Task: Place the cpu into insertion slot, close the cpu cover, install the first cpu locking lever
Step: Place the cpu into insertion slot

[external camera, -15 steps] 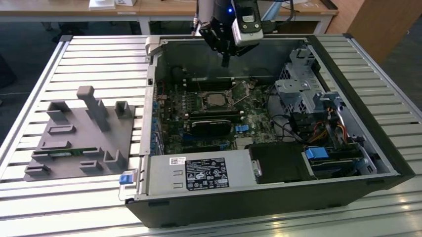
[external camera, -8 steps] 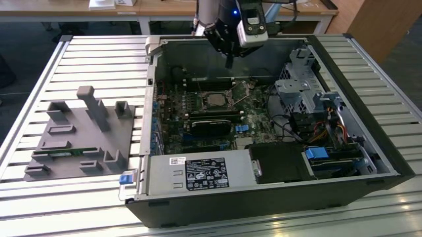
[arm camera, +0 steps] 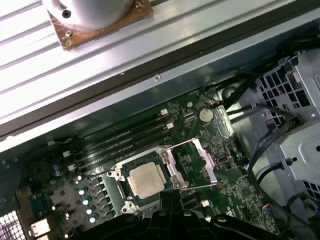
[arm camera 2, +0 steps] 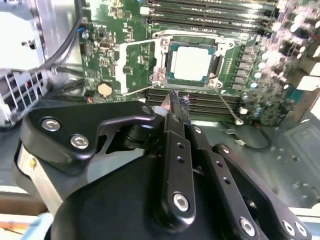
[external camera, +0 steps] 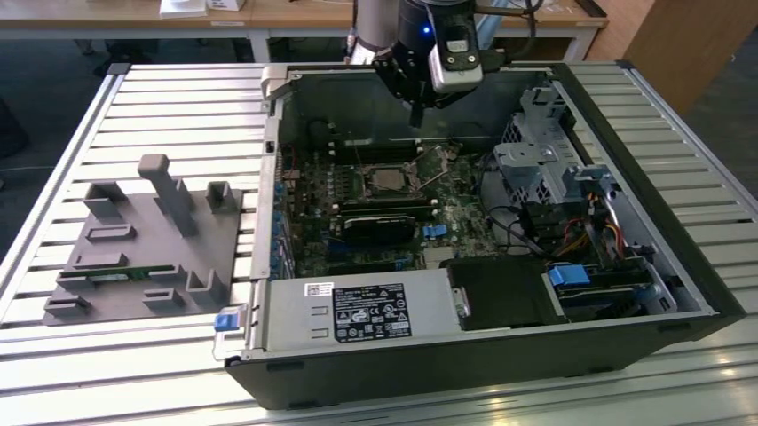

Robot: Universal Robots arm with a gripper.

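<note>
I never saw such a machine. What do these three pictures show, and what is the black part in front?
One robot arm works over an open computer case, lying on a slatted table. The exterior view watches from off the arm; both wrist views come from cameras riding on it. The black part is the gripper, shut and empty. Near its tip, the cpu sits in the insertion slot, with the cpu cover swung open beside it. A grey fixture lies next to the case.
</note>
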